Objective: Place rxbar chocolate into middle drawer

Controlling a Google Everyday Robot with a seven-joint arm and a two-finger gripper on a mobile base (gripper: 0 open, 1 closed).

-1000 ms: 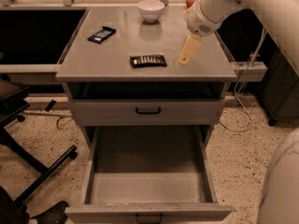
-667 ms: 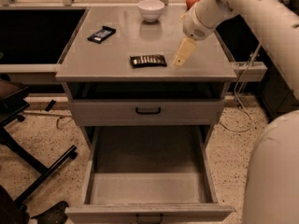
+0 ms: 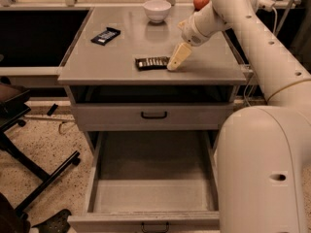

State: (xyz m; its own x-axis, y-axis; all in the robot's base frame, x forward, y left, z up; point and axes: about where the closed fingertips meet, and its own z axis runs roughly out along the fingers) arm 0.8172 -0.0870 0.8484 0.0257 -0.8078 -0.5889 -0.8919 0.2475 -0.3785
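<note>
While the arm slants down, gripper (image 3: 173, 65) hangs beside rxbar chocolate (image 3: 151, 62).

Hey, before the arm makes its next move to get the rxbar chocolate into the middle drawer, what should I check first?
1. Middle drawer pulled open: ok.
2. Rxbar chocolate lying flat on the cabinet top, in plain view: ok.
3. Gripper down at the bar's right end: ok.
4. Bar secured in the gripper: cannot tell.
5. Dark blue-black bar, white bowl and apple apart from the gripper: ok.
6. Upper drawer shut, not overhanging the open one: ok.
</note>
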